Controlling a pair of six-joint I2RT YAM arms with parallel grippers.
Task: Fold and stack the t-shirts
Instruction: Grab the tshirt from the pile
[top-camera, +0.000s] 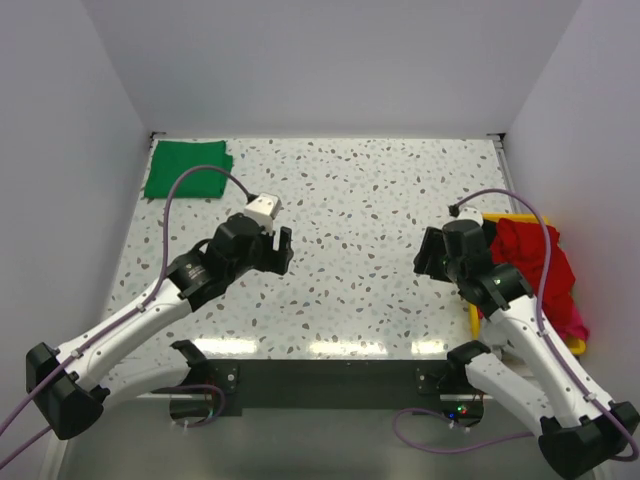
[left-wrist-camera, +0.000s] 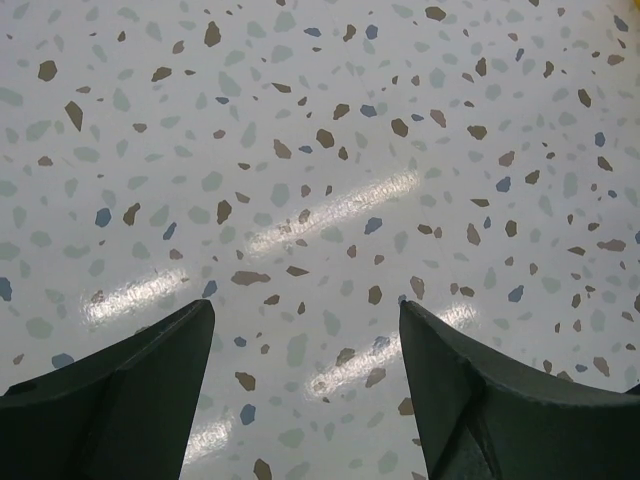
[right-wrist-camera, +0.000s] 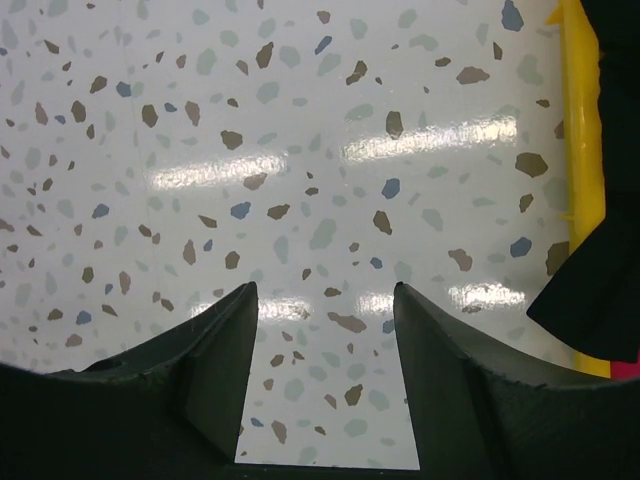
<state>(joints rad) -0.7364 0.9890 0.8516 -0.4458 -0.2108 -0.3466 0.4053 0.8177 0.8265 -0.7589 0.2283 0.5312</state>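
A deep green t-shirt (top-camera: 187, 168) lies folded flat at the table's far left corner. A bright red t-shirt (top-camera: 530, 252) sits crumpled in the yellow tray (top-camera: 474, 318) at the right edge. My left gripper (top-camera: 284, 250) hovers over bare speckled tabletop left of centre, well short of the green shirt; its jaws stand open and empty (left-wrist-camera: 305, 310). My right gripper (top-camera: 426, 256) hangs just left of the tray, also open with nothing between its fingers (right-wrist-camera: 322, 290). Only the right wrist view shows a shirt.
The tray's yellow rim (right-wrist-camera: 583, 130) runs down the right side of the right wrist view, with a dark shape (right-wrist-camera: 600, 290) over it. A magenta garment (top-camera: 577, 322) lies under the red shirt. White walls enclose the table on three sides.
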